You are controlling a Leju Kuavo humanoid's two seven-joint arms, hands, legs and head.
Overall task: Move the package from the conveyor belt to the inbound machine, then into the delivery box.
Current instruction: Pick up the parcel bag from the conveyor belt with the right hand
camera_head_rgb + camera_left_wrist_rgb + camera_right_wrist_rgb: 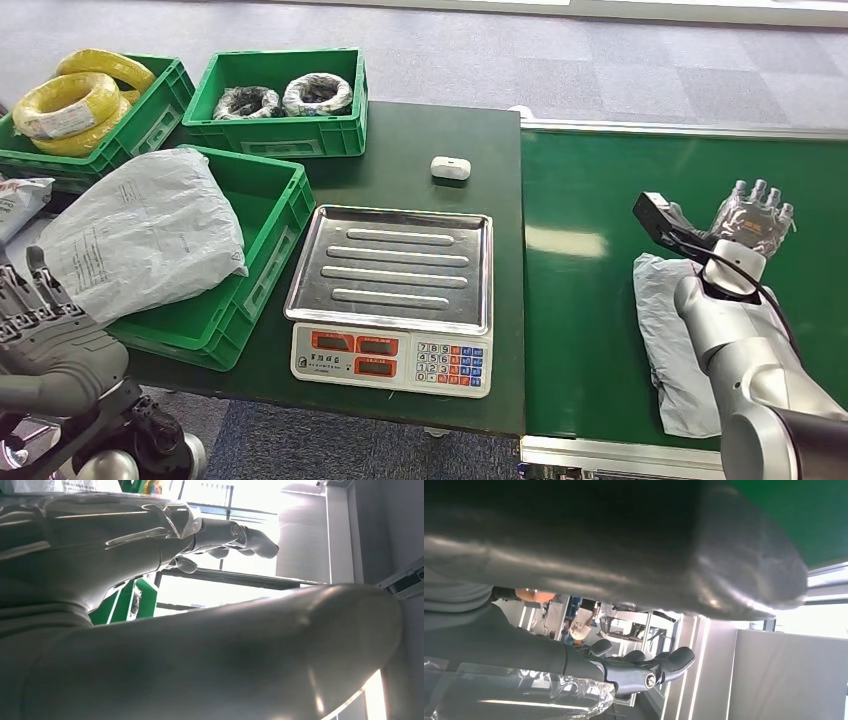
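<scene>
While my right hand (752, 218) hovers above the green conveyor belt (600, 290) with its fingers spread and nothing in them, the grey package (668, 340) lies flat on the belt just below that hand, partly covered by my forearm and close to the belt's near edge. Bare belt surface extends beyond and to the right of the hand, up to the metal rail at the far side. My left hand (45, 320) is held up beside the dark table's (420, 140) near-left corner, fingers loosely extended and holding nothing. On the table, the scale (395, 290) with its bare steel tray sits against the seam with the belt; a small white object (450, 167) lies beyond it. Left of the scale, a green crate (265, 250) holds a large grey bag (145, 230) that overhangs its rim. Two further crates stand behind: one (160, 110) with yellow cable coils (70, 105), the other (285, 135) with two dark wrapped coils (285, 98).
</scene>
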